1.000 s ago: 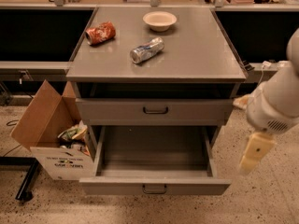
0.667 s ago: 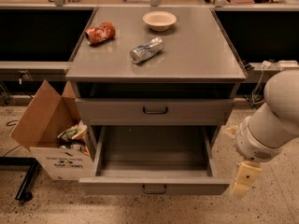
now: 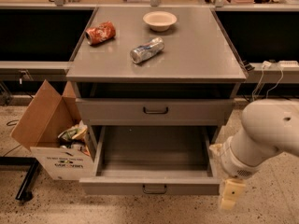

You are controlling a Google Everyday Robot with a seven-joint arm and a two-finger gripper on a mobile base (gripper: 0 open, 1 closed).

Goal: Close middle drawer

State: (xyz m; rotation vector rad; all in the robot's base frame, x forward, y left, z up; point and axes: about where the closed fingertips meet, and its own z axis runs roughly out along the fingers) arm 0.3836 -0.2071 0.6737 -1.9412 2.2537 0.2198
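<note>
1 drawer stands pulled far out of the grey cabinet point(image 3: 196, 55): the middle drawer point(image 3: 117, 186), low in the view, its box drawn toward the camera and its plain grey floor in full sight. Its long axis is the flat front, which runs left to right across the picture and faces the camera, with a small dark loop handle point(image 3: 154, 189) at its middle. The open top faces up.

Just off the right end of that front hangs the gripper point(image 3: 231, 196), cream-coloured and pointing down toward the speckled floor point(image 3: 140, 211). Whether it touches the drawer I cannot tell, but it is wide open. It holds nothing that shows. The thick white arm point(image 3: 266, 134) reaches in from the right edge and covers the cabinet's lower right side.

Above the middle drawer sits the upper drawer point(image 3: 107, 111), taller in the front, with its own loop handle point(image 3: 155, 110).

At the left, a cardboard box point(image 3: 39, 120) with its flap raised holds crumpled wrappers and stands close against the drawer's left side. Contact there cannot be judged.

On the cabinet top lie 3 things, well apart: a pale bowl point(image 3: 160, 20) at the back, a dented silver can point(image 3: 146, 50) on its side near the middle, and a crushed red can point(image 3: 100, 32) toward the back left.
</note>
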